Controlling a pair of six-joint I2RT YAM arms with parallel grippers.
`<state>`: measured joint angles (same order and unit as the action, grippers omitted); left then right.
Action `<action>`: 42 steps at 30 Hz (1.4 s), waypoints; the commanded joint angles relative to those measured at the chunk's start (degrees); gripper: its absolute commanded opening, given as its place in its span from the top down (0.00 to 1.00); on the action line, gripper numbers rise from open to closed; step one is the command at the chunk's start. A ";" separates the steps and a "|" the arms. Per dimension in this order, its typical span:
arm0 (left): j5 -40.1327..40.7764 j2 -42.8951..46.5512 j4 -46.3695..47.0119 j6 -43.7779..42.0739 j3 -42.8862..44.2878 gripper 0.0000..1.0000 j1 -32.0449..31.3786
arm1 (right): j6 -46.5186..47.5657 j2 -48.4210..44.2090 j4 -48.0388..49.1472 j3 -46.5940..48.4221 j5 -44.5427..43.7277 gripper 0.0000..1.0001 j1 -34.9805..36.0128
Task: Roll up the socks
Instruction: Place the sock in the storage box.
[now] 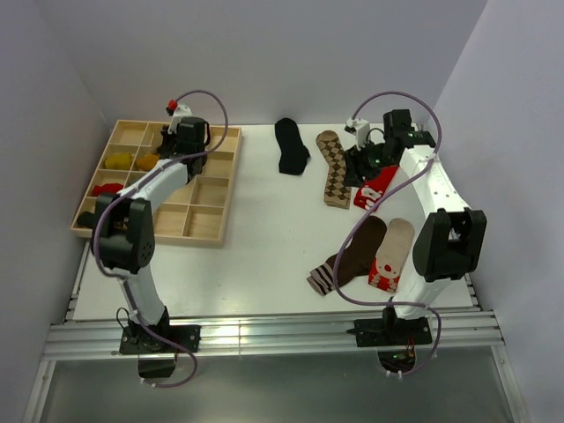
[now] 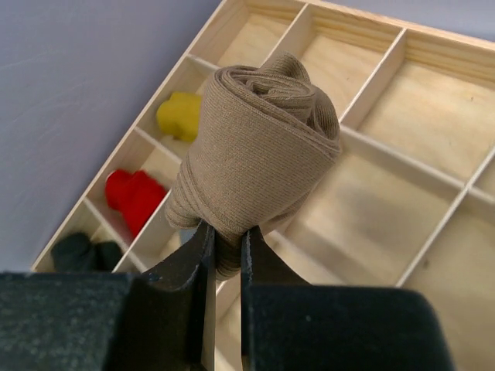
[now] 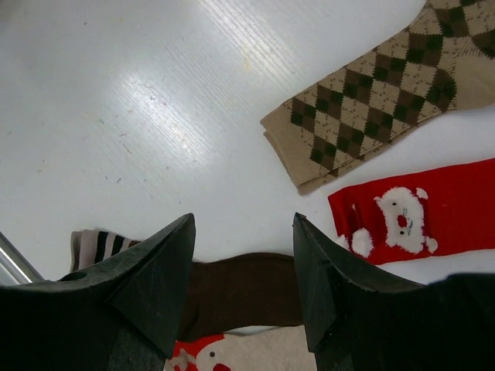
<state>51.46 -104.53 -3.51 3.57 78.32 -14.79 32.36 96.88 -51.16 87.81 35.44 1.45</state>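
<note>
Left claw (image 2: 227, 236) pinches the rolled tan sock (image 2: 259, 147), long axis pointing straight outward.

From above and behind the arm bases, your top view takes in the whole white table (image 1: 264, 238). Your left wrist view hangs close over the pale wooden grid tray (image 2: 433, 116), which sits upper left in the top view. Your right wrist view looks closely down on the brown argyle sock (image 3: 371, 93), upper right there.

tan sock (image 2: 259, 147): rolled bundle, pinched aloft | black sock (image 1: 290, 145), argyle sock (image 1: 334, 172), red sock (image 3: 418, 209): flat, unrolled | brown striped-cuff sock (image 1: 357, 249): flat, near edge
</note>
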 commanded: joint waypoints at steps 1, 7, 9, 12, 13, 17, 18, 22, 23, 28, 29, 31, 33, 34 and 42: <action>0.06 -6.27 3.68 -2.43 8.40 1.00 0.72 | -0.90 -3.45 2.29 0.70 -1.07 0.39 -0.31; -1.89 -17.10 -4.13 0.99 17.64 1.00 0.81 | -0.98 -3.28 2.73 -0.18 -1.69 0.39 -0.31; -2.68 -19.47 -5.97 2.48 18.53 1.00 0.81 | -0.90 -2.93 2.82 -0.71 -1.78 0.39 -0.40; -3.20 -21.23 -7.03 3.97 18.18 1.00 0.46 | -0.72 -2.75 3.17 -1.85 -1.87 0.40 -0.40; -3.56 -21.41 -7.39 4.25 17.22 1.00 0.46 | -0.63 -2.66 3.34 -2.03 -1.87 0.40 -0.40; -5.32 -21.33 -7.74 5.56 14.84 1.00 -0.15 | -0.45 -2.05 3.43 -2.56 -2.22 0.40 -0.40; -6.97 -21.85 -8.53 6.18 14.93 1.00 -0.24 | -0.37 -1.96 3.26 -2.47 -2.22 0.40 -0.40; -12.95 -22.91 -12.92 7.24 16.77 1.00 -0.33 | -0.02 -1.61 3.17 -2.73 -2.48 0.40 -0.40; -13.84 -23.08 -13.97 7.58 17.21 1.00 -0.33 | 0.07 -1.69 3.17 -2.99 -2.48 0.40 -0.40; -24.72 -24.49 -21.71 9.96 21.07 1.00 0.46 | 0.42 -1.08 2.99 -3.35 -2.66 0.40 -0.40; -25.96 -24.58 -22.67 10.40 21.69 1.00 0.90 | 0.51 -1.17 2.91 -3.52 -2.66 0.40 -0.40; -28.42 -24.67 -25.05 11.10 23.09 1.00 1.51 | 0.51 -1.08 3.08 -3.79 -2.74 0.40 -0.40; -30.62 -24.41 -25.41 11.80 23.36 1.00 2.57 | 0.86 -0.99 2.91 -3.87 -2.75 0.40 -0.40; -31.24 -24.40 -26.89 12.24 24.50 0.99 3.00 | 0.86 -0.82 2.73 -3.79 -2.75 0.40 -0.40; -36.61 -28.09 -33.75 15.14 31.53 0.93 7.58 | 0.78 -0.38 2.46 -4.05 -2.39 0.40 -0.40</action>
<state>20.69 -130.04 -33.63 16.10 106.85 -8.36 32.67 96.60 -49.08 83.92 32.75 1.45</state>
